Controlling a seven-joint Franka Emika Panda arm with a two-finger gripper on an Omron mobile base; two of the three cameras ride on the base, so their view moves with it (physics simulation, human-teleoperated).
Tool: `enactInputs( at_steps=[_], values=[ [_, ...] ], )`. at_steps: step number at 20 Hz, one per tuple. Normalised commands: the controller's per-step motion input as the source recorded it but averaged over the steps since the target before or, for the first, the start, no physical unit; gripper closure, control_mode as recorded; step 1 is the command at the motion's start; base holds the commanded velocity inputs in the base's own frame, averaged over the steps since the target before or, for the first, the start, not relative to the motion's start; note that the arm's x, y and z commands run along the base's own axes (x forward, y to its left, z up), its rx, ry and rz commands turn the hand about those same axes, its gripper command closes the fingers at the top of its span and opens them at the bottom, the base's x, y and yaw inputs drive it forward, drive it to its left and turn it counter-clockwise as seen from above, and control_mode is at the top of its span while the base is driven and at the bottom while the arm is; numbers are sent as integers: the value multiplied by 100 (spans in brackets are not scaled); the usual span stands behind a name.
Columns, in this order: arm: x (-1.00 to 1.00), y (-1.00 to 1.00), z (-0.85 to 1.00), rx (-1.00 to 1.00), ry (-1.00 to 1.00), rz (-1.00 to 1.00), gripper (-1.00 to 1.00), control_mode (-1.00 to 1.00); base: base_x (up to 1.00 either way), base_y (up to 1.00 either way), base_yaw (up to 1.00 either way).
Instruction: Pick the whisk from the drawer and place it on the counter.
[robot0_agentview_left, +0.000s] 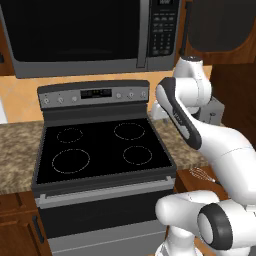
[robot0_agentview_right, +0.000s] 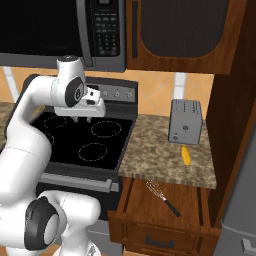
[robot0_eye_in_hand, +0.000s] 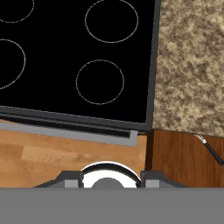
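The whisk (robot0_agentview_right: 162, 197) is lying in the open drawer (robot0_agentview_right: 137, 207), below the counter (robot0_agentview_right: 165, 150) edge, right of the stove (robot0_agentview_right: 92, 142). The gripper (robot0_agentview_right: 82, 119) is hanging over the stove's burners, holding nothing; its fingers are too small to tell whether they are apart. In the left base view, the arm is hiding most of the drawer.

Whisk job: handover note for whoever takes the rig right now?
Hand: above the stovetop, carrying nothing; whether its jaws are open or shut cannot be told.
Whisk: lying flat in the open drawer, wire head toward the stove, black handle toward the cabinet side. Untouched.
Counter: holds the toaster and a small yellow object; there is free space in front of them.
Done: drawer is open. Left: reach over the drawer, grasp the whisk, set it on the counter.
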Motion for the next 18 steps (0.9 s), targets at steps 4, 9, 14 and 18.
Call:
enactInputs(
  at_steps=[4, 9, 14, 18],
  values=[
    [-22, -30, -1, 0, -6, 0, -100, -100, 0, 0, 0],
    [-48, -98, -6, 6, -3, 0, -100, -100, 0, 0, 0],
    [-35, -93, -18, 1, 0, 0, -100, -100, 0, 0, 0],
    [-24, -40, -44, -3, 0, -5, -100, -100, 0, 0, 0]
  ],
)
